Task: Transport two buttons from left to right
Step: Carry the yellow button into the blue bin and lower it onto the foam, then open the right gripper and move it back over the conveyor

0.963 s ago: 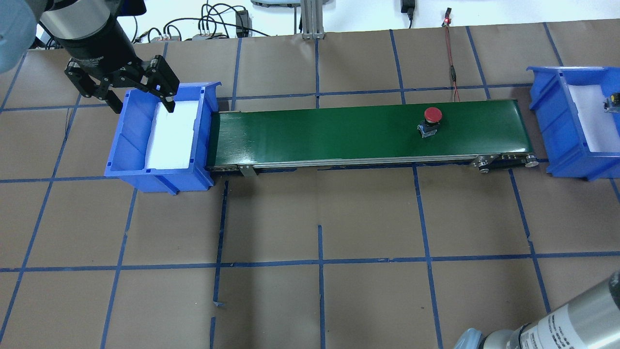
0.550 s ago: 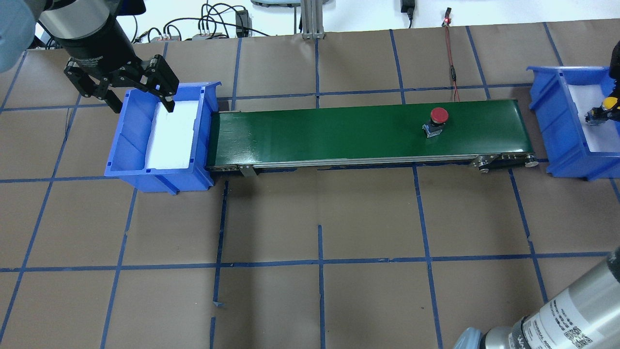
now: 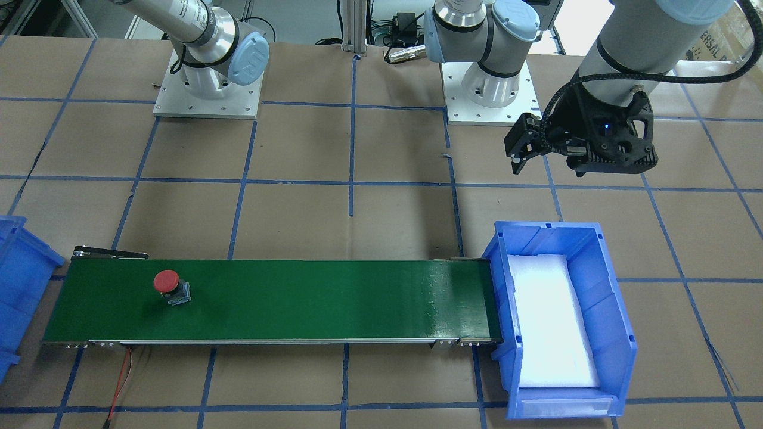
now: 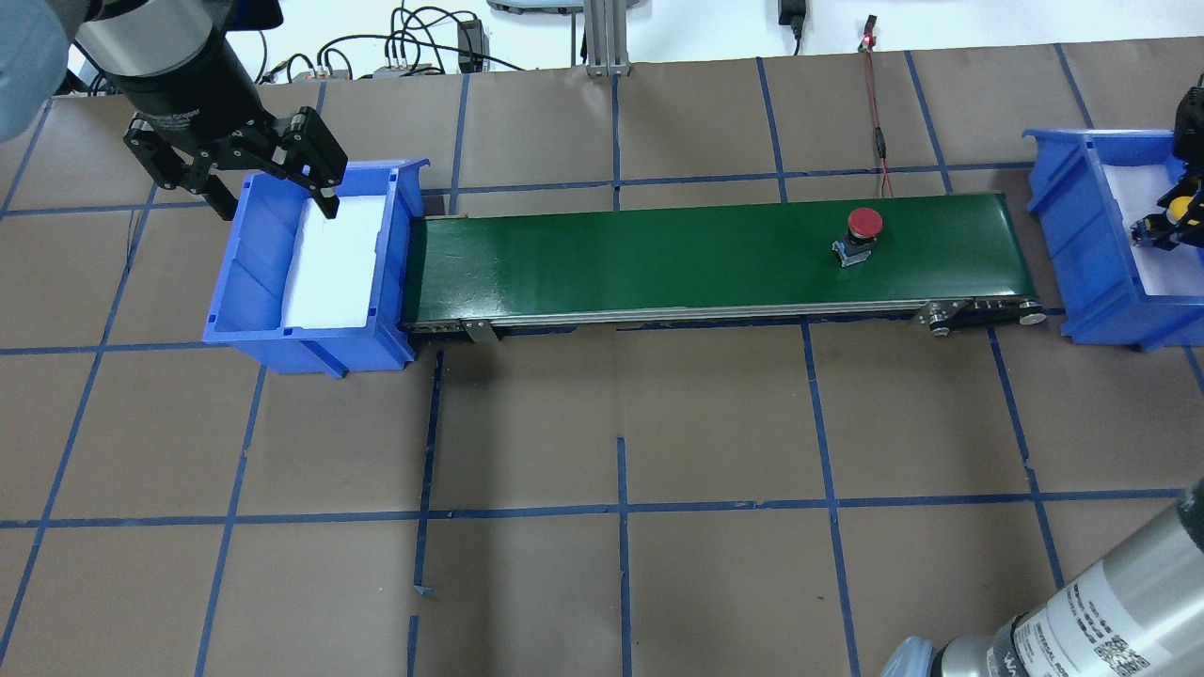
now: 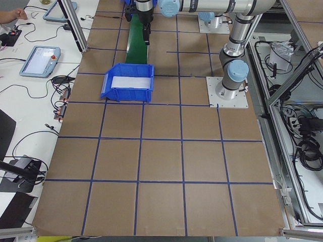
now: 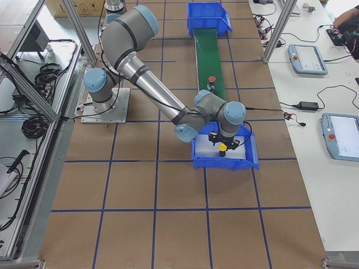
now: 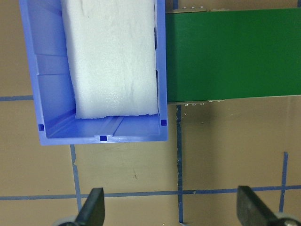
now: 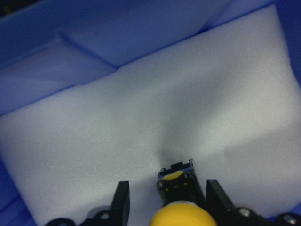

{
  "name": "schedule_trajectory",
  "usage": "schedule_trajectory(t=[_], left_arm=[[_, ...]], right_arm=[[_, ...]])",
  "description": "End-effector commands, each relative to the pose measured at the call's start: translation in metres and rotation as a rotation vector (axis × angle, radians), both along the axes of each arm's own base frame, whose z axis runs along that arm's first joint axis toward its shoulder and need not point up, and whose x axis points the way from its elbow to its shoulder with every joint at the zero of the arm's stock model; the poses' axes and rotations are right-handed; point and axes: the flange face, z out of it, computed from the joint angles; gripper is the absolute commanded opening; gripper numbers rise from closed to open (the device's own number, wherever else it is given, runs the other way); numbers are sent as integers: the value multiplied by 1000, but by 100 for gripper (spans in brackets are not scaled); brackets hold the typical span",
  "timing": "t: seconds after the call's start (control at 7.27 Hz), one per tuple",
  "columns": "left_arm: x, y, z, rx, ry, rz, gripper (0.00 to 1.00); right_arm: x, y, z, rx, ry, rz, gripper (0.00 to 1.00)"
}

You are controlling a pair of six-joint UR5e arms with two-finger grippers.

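Note:
The red button (image 4: 863, 226) stands upright on the green conveyor belt (image 4: 611, 263) near its right end; it also shows in the front view (image 3: 168, 284). The yellow button (image 4: 1174, 205) is inside the right blue bin (image 4: 1082, 235). My right gripper (image 4: 1166, 224) is opening to let go of it. In the right wrist view the yellow button (image 8: 181, 214) sits between the fingers with its base touching the white foam. My left gripper (image 4: 277, 207) is open and empty above the far end of the left blue bin (image 4: 254, 273).
The left bin holds only a white foam pad (image 7: 110, 56). A red wire (image 4: 879, 141) runs to the belt's far right corner. Both arm bases (image 3: 205, 89) stand behind the belt on brown paper with blue tape lines.
The red button has ridden the belt further right. My right gripper has come into view with the yellow button and moved it lower into the right bin. The left gripper has not moved.

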Motion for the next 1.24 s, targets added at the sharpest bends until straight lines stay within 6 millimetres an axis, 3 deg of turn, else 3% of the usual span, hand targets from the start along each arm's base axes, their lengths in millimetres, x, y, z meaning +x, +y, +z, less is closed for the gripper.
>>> schedule_trajectory(t=[0.0,0.14,0.28,0.41,0.55,0.69,0.83,1.1], left_arm=[[0,1,1,-1,0,-2,100],[0,1,1,0,0,-1,100],[0,0,0,0,0,-1,100],[0,0,0,0,0,-2,100],[0,0,1,-1,0,-2,100],[0,0,1,-1,0,-2,100],[0,0,0,0,0,-2,100],[0,1,1,-3,0,-2,100]], right_arm=[[39,14,75,-12,20,34,100],[90,5,99,-19,23,104,100],[145,-7,109,-32,32,186,100],[196,-15,102,-22,28,260,100],[232,-16,85,0,15,299,100],[258,-15,55,26,0,328,100],[283,-14,44,36,-4,362,100],[309,-14,35,50,-21,367,100]])
